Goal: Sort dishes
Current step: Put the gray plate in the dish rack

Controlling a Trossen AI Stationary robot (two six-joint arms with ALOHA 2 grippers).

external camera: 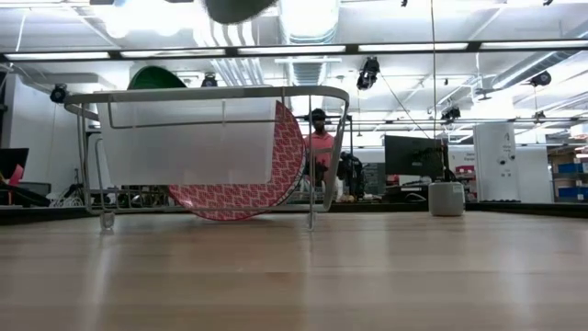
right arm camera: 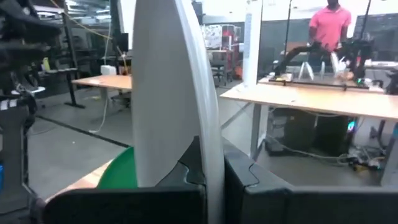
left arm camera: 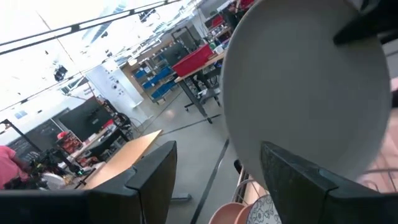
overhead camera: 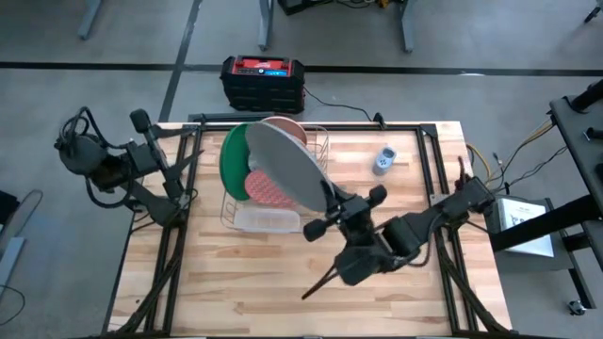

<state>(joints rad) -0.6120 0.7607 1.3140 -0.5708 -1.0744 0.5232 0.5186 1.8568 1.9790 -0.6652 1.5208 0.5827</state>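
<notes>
Right wrist view puts the 2 dark fingers of the right gripper (right arm camera: 208, 165) pinched on the rim of the grey plate (right arm camera: 174, 87), which stands on edge between them, its thin profile rising straight away from the jaws. In the high view the same right gripper (overhead camera: 330, 202) grips that grey plate (overhead camera: 287, 165) at its 5 o'clock edge, and the plate stretches from the jaws toward 11 o'clock, hanging tilted over the wire rack (overhead camera: 320, 141).

That is the relation the coming move seems to turn on: the plate's long axis runs from 5 to 11 o'clock across the rack, with the slots lying beyond the jaws toward 10 o'clock, so lowering it in looks like a matter of bringing its edge into line with the plates already standing there.

In the rack, at about 9 o'clock from the grey plate, stands the green plate (overhead camera: 231, 160); the red patterned plate (overhead camera: 267, 191) leans below it, and a sliver of the salmon-pink plate (overhead camera: 290, 125) shows at 12 o'clock. The low view shows the red patterned plate (external camera: 243, 184) leaning inside the rack (external camera: 211, 95).

The right arm is far nearer. The left gripper (overhead camera: 188, 165) waits at 9 o'clock of the rack, its fingers (left arm camera: 152, 180) part open and holding nothing.
</notes>
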